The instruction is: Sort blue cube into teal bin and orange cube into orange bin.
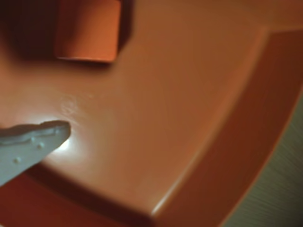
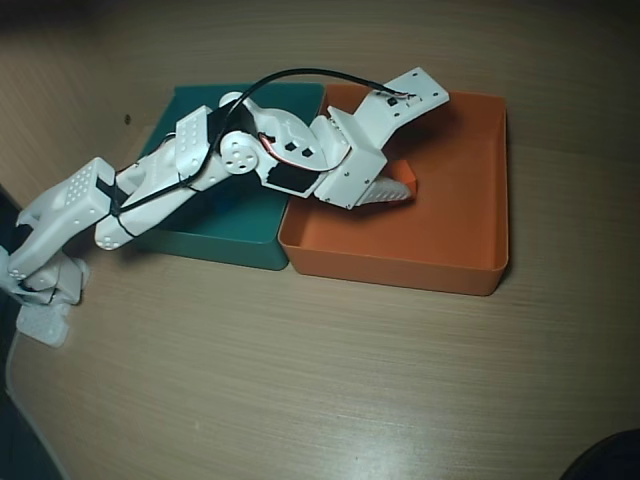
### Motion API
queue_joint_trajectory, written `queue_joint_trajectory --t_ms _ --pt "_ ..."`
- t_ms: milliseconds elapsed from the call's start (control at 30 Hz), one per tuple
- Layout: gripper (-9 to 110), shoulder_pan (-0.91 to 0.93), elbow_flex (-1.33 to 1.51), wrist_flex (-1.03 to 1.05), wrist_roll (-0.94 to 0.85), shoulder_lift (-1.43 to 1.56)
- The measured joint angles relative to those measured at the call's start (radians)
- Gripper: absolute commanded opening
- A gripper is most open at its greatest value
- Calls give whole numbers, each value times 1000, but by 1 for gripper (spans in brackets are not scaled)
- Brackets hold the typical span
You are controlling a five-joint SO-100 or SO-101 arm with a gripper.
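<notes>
wrist view: orange cube [image 1: 87, 30] resting on orange bin [image 1: 189, 118] floor, apart from my fingertip [image 1: 47, 135]; nothing held, opening width unclear. overhead view: my gripper [image 2: 395, 190] inside orange bin, teal bin [image 2: 225, 240] alongside, left.

Gripper [image 2: 398, 192] over orange bin [image 2: 470, 265] — teal bin [image 2: 215, 245] adjoining

My arm [image 2: 180, 175] is white printed plastic throughout, built of blocky segments with rounded joint housings. I can see a round servo horn [image 2: 240, 153] ringed with small holes, and grids of small holes on the flat plates near the base. A black cable [image 2: 300, 73] arcs over the upper links. Dark cut-outs show near the wrist. In the wrist view, a pale finger [image 1: 35, 142] of my pincer carries small raised bumps.
</notes>
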Motion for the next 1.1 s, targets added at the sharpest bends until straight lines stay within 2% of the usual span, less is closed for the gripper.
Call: queue_joint_trajectory --t_ms 100,167,300,500,767,1100 --pt "-2 -5 0 63 0 15" --pt "-8 -11 0 109 0 46" --pt "-3 -18 0 199 0 133" --pt "-6 -17 0 302 0 282" --pt "-6 40 6 333 0 505" --pt "-6 195 439 333 0 839"
